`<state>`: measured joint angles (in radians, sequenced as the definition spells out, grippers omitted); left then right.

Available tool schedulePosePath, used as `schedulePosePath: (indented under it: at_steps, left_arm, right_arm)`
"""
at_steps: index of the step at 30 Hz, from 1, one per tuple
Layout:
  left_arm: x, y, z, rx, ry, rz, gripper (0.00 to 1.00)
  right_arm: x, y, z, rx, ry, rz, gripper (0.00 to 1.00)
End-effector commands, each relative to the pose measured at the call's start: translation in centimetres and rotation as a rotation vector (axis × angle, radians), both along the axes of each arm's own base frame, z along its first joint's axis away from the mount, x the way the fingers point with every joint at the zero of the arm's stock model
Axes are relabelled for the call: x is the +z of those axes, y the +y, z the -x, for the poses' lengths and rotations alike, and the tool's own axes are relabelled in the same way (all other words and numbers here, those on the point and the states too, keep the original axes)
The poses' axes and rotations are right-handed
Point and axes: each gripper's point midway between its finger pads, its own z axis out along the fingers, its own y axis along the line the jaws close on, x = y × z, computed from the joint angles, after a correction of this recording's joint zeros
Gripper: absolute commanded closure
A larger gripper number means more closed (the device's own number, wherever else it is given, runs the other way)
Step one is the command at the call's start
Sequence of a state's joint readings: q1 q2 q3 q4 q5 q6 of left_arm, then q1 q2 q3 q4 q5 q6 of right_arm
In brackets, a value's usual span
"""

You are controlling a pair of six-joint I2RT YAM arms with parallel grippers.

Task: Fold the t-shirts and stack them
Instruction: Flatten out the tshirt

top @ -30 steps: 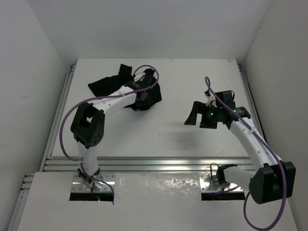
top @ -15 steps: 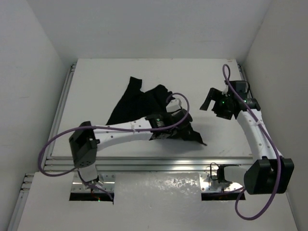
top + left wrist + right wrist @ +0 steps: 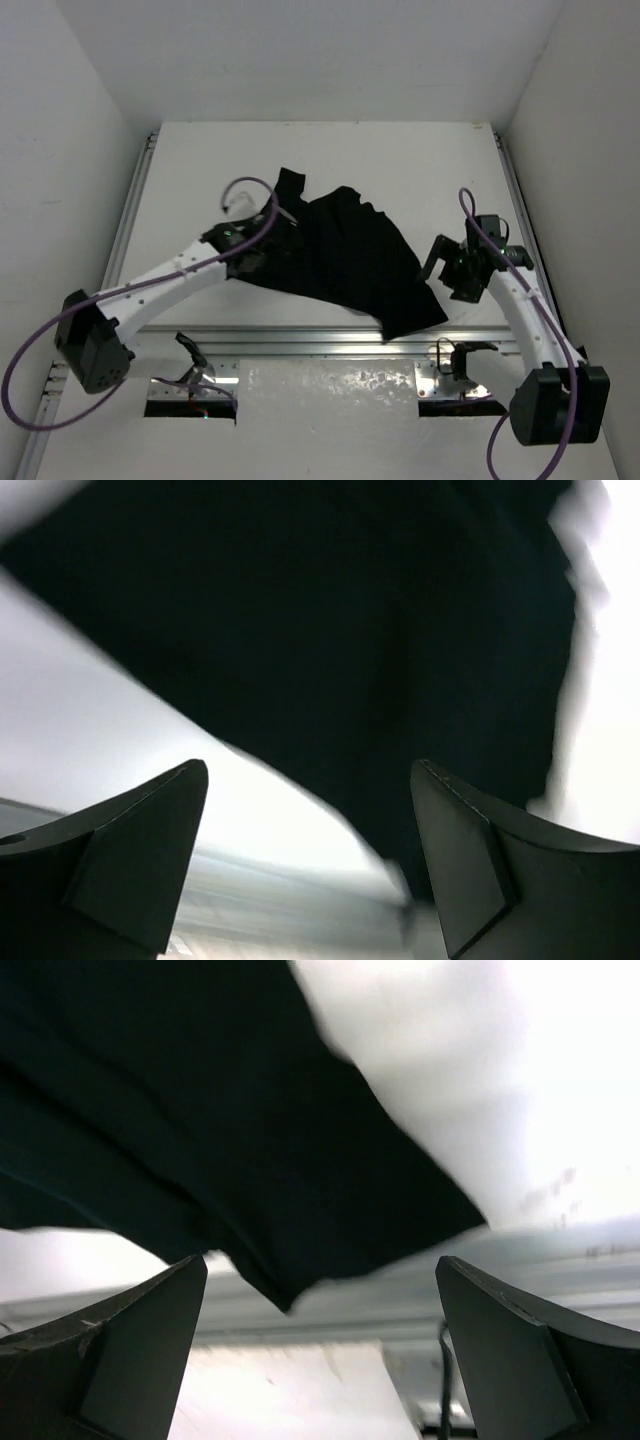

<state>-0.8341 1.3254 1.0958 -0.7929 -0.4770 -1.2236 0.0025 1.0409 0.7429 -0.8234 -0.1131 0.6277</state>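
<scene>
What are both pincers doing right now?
Left pincer: open, holding nothing; t-shirt lies beyond it.
Right pincer: open, holding nothing.

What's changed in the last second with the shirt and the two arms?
The left fingers pulled the black t-shirt from a bunch at the far left to the middle, where it lies spread toward the near edge; they are now open, apparently released. The right fingers swung out and back beside the shirt's right edge, open. The table is unchanged.
</scene>
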Motion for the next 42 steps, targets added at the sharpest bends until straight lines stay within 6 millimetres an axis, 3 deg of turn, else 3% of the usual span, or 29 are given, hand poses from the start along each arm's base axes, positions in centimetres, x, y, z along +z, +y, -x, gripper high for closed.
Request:
schedulePosePath:
  at_steps: [1, 2, 4, 5, 8, 12, 17, 22, 24, 26, 27, 28, 36, 41, 42]
  left_arm:
    - [-3.2, 10.4, 0.0, 0.198, 0.097, -0.139, 0.19]
    - [-4.5, 13.1, -0.2, 0.236, 0.126, -0.185, 0.19]
    - [-6.4, 15.0, -0.2, 0.269, 0.183, -0.212, 0.19]
    - [-7.8, 17.0, 0.1, 0.303, 0.236, -0.222, 0.21]
    - [-9.7, 18.0, -0.8, 0.314, 0.267, -0.198, 0.26]
    - [-10.9, 18.3, -2.4, 0.315, 0.277, -0.221, 0.30]
    - [-13.9, 18.1, -3.8, 0.287, 0.321, -0.222, 0.36]
    - [-15.9, 18.4, -3.0, 0.298, 0.367, -0.233, 0.56]
    - [-16.1, 18.8, -2.8, 0.310, 0.366, -0.238, 0.58]
    - [-16.3, 19.3, -2.8, 0.321, 0.370, -0.235, 0.80]
    - [-16.2, 19.3, -2.8, 0.323, 0.369, -0.235, 0.86]
    - [-15.9, 19.4, -3.0, 0.322, 0.363, -0.233, 1.00]
    - [-12.1, 20.3, -2.9, 0.381, 0.264, -0.228, 1.00]
    - [-12.8, 19.7, -2.4, 0.363, 0.276, -0.188, 1.00]
    - [-13.1, 19.5, -2.4, 0.357, 0.281, -0.181, 1.00]
  right_arm:
    - [-3.6, 0.2, 4.9, -0.010, 0.169, -0.011, 0.03]
    - [-4.2, 0.3, 5.7, -0.011, 0.200, -0.017, 0.04]
    - [-4.1, 0.4, 5.8, -0.017, 0.210, -0.022, 0.07]
    - [-4.0, 0.2, 5.7, -0.031, 0.205, -0.013, 0.07]
    - [-3.5, -0.6, 5.0, -0.059, 0.194, 0.028, 0.07]
    - [-3.4, -0.8, 4.9, -0.065, 0.205, 0.037, 0.06]
    - [-2.9, -0.6, 4.6, -0.053, 0.166, 0.029, 0.06]
    - [-2.5, -0.8, 5.1, -0.046, 0.157, 0.038, 0.06]
    - [-2.4, -0.6, 5.2, -0.035, 0.158, 0.031, 0.06]
    - [-2.6, -0.2, 5.5, -0.020, 0.179, 0.009, 0.07]
    - [-2.9, -0.1, 6.0, -0.018, 0.202, 0.005, 0.08]
    - [-3.2, -0.1, 6.3, -0.022, 0.219, 0.005, 0.08]
    - [-5.7, -0.7, 6.9, -0.094, 0.325, 0.033, 0.12]
    - [-8.7, -0.8, 7.2, -0.099, 0.348, 0.041, 0.33]
    - [-8.8, -1.0, 6.9, -0.101, 0.340, 0.056, 0.33]
